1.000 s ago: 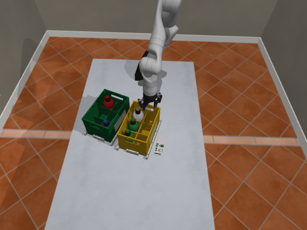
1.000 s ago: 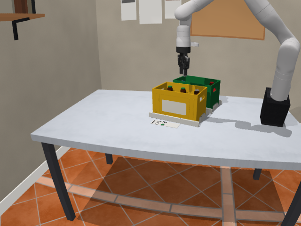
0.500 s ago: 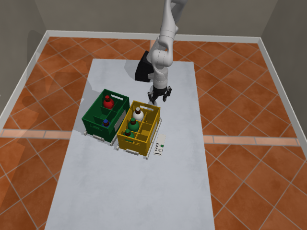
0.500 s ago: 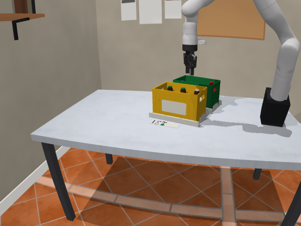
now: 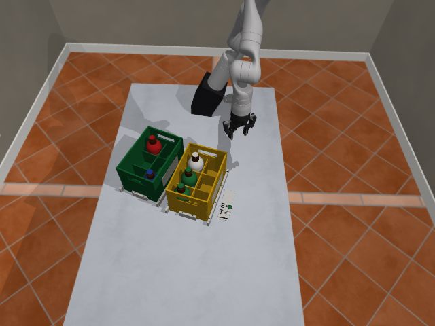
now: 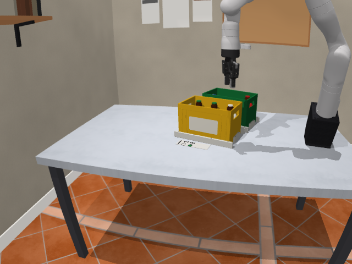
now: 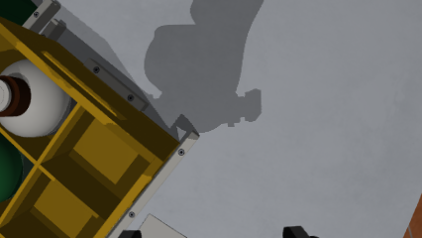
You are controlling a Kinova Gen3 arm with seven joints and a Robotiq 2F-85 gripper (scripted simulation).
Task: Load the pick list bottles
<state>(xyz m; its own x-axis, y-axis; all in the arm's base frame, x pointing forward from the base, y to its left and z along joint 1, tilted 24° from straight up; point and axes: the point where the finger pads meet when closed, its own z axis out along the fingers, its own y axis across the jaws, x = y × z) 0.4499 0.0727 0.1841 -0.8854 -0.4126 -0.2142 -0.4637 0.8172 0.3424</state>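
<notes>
The yellow crate (image 5: 198, 180) holds a white-label bottle (image 5: 195, 161) and two green-label bottles (image 5: 188, 176) (image 5: 181, 189), all upright in its left column; its right cells are empty. The green crate (image 5: 151, 163) beside it holds a red-label bottle (image 5: 153, 145) and a blue-label bottle (image 5: 150, 174). The pick list (image 5: 225, 205) lies on the table right of the yellow crate. My gripper (image 5: 238, 133) is open and empty, high above the table behind the yellow crate's far right corner. In the wrist view the yellow crate (image 7: 74, 164) and white-label bottle (image 7: 27, 99) lie at the left.
The arm's black base block (image 5: 207, 94) stands at the back of the table, behind the crates. Both crates sit in pale floor brackets. In the exterior view the pick list (image 6: 192, 144) lies in front of the yellow crate (image 6: 208, 117).
</notes>
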